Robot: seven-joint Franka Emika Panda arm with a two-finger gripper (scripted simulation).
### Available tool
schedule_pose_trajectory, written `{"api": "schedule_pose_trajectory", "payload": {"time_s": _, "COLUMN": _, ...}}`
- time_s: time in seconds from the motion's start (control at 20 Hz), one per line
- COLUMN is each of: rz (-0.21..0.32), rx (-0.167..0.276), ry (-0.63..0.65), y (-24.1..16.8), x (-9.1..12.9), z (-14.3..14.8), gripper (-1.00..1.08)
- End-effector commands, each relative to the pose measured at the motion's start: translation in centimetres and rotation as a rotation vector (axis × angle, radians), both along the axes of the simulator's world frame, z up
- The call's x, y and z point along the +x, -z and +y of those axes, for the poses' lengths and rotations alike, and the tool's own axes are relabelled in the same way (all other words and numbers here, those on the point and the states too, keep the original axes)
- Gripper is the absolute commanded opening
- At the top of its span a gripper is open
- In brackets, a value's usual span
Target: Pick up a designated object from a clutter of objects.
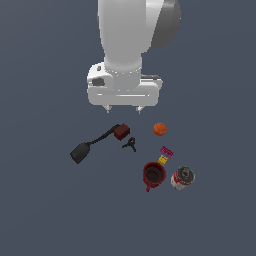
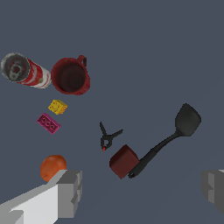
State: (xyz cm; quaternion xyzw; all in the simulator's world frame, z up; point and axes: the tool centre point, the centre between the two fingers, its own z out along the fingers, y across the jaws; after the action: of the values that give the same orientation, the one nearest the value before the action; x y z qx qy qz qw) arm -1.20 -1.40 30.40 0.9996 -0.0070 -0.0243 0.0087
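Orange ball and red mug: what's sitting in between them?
Between the orange ball and the red mug lie a pink brick and a yellow brick, visible in both views.

No legible text, brand or number is found; the red-white can (image 2: 27, 71) beside the red mug (image 2: 71, 76) bears only unreadable bands.

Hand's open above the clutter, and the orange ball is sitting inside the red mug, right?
Not quite. The hand is open above the clutter, but the orange ball lies on the floor apart from the red mug, which holds nothing. The exterior view shows the gap; the wrist view shows the mug's bare inside.
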Motion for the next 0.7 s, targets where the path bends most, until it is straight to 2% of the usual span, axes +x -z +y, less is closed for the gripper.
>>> {"api": "schedule_pose_trajectory", "payload": {"time_s": 0.0, "rz": 0.000, "rx": 0.000, "ry": 0.000, "y": 0.0, "x": 0.0, "z": 0.0, "gripper": 1.00}}
{"api": "schedule_pose_trajectory", "payload": {"time_s": 0.65, "rz": 0.003, "rx": -0.024, "ry": -0.017, "y": -0.9, "x": -0.3, "z": -1.4, "gripper": 1.00}}
